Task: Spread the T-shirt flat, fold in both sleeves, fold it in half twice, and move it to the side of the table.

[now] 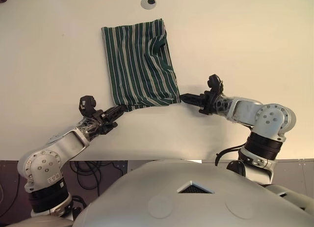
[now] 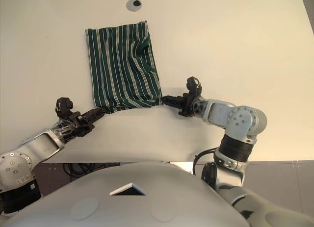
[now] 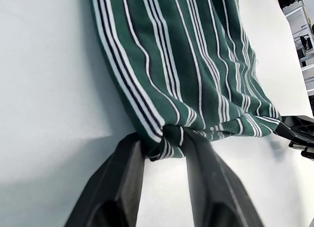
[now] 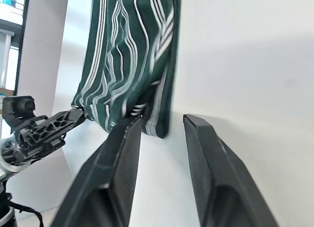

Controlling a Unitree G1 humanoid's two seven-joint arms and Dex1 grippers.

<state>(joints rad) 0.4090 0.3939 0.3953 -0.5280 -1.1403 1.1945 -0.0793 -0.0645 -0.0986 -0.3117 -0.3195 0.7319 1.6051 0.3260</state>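
The green T-shirt [image 1: 140, 63] with white stripes lies folded into a rectangle on the white table [image 1: 255, 50], a little wrinkled along its right side. My left gripper [image 1: 117, 109] is at the shirt's near left corner, shut on a bunched bit of the fabric [image 3: 169, 136]. At the near right corner, my right gripper [image 1: 184, 97] is open. The cloth's edge [image 4: 159, 114] lies just at its fingertips [image 4: 135, 121], low on the table.
A round cable port [image 1: 148, 2] sits in the table beyond the shirt. The table's near edge [image 1: 162, 159] runs close behind both arms, with cables [image 1: 91, 168] below it. Bare tabletop stretches to the left and right of the shirt.
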